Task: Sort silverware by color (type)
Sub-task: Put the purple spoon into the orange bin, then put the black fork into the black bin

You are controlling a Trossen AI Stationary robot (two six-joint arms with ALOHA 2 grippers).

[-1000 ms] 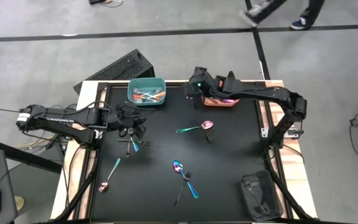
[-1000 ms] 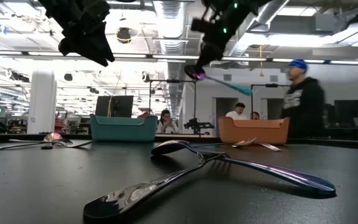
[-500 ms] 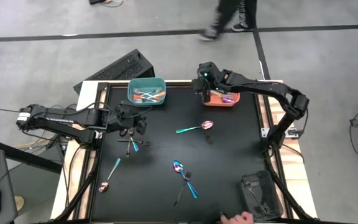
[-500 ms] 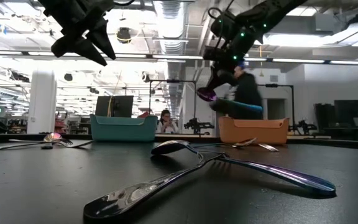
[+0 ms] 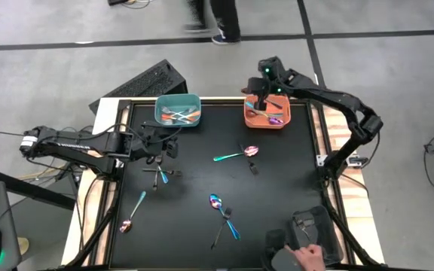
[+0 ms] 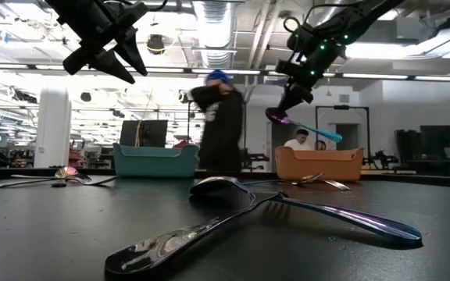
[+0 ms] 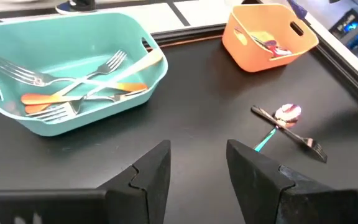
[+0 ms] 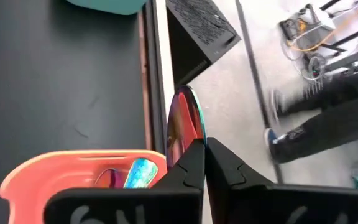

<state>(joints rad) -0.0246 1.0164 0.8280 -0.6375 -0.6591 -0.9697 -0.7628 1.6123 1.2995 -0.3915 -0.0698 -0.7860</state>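
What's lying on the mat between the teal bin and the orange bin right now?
Nothing: in the high view the black mat between the teal bin and the orange bin is bare. The left wrist view shows the same.

A teal bin (image 5: pixel 178 110) sits at eleven o'clock on the black table (image 5: pixel 277 203), an orange bin (image 5: pixel 267 113) at one. The spoon (image 8: pixel 184 127) pinched by the dark right gripper (image 8: pixel 204 163) has an iridescent purple-pink bowl and a teal handle.

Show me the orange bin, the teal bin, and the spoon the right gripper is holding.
orange bin (image 5: pixel 249 120): high view, on its left rim.
teal bin (image 7: pixel 157 73): left wrist view, on its right wall.
spoon (image 8: pixel 182 127): right wrist view, on its shiny bowl above the fingers.
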